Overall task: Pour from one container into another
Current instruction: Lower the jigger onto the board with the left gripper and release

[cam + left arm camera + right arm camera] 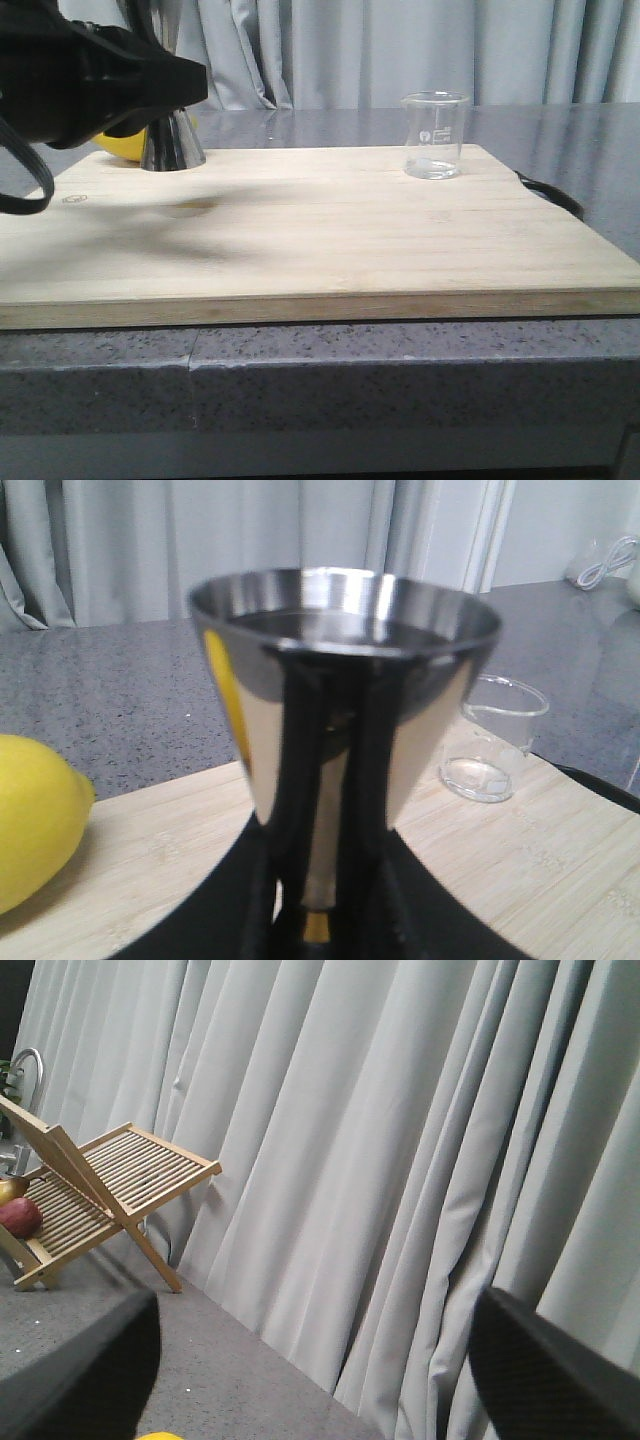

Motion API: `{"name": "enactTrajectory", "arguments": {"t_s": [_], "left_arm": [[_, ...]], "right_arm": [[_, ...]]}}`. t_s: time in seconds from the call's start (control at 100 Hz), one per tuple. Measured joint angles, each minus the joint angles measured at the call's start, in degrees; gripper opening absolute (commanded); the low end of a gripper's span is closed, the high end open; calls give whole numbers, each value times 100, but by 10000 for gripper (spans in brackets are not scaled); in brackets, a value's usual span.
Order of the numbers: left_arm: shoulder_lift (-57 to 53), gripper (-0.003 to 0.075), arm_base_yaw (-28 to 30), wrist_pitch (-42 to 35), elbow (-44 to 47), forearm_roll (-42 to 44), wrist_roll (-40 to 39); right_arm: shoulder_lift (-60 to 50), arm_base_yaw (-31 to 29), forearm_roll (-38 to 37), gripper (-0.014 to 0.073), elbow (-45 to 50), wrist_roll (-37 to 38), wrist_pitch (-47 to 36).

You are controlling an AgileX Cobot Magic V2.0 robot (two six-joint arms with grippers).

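Left gripper (pixel 320 920): its black fingers (pixel 375 780) stood to either side of the jigger, reflected as dark bands in the steel; they held it. In the front view the arm's black body covered the jigger's middle.
Jigger (pixel 172 142): polished steel, held upright above the wooden board (pixel 320 240) at about 10 o'clock from the board's middle; in the left wrist view its wide rim (pixel 345 610) faced up, with a dark surface inside.
Beaker (pixel 434 135): clear glass with white printed marks, upright at about 1 o'clock on the board, well apart from the jigger, nothing gripping it; it looked nearly empty.
Lemon (pixel 35 815): yellow, just beside the jigger at the board's far left edge, partly behind the arm in the front view.
Right gripper (pixel 320 1380): jaws spread wide, nothing between them, facing grey curtains (pixel 400 1140).
Wooden rack (pixel 105 1195): slatted, on the grey counter (pixel 200 1370) by the curtains, a red fruit (pixel 20 1217) resting on it.
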Motion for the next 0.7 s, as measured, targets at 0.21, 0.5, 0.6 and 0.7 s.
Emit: {"name": "enactTrajectory", "arguments": {"t_s": [0.21,0.5,0.6,0.7], "left_arm": [[202,-19,0,-419,271,0,-17],[566,-19,0,-818,323,0,-26],[674,-19,0,-946,323,0,-31],[734,-19,0,-1050,323,0,-31]], "right_arm": [[0,0,0,567,0,12,0],[0,0,0,567,0,26,0],[0,0,0,567,0,94,0],[0,0,-9,567,0,116,3]]}}
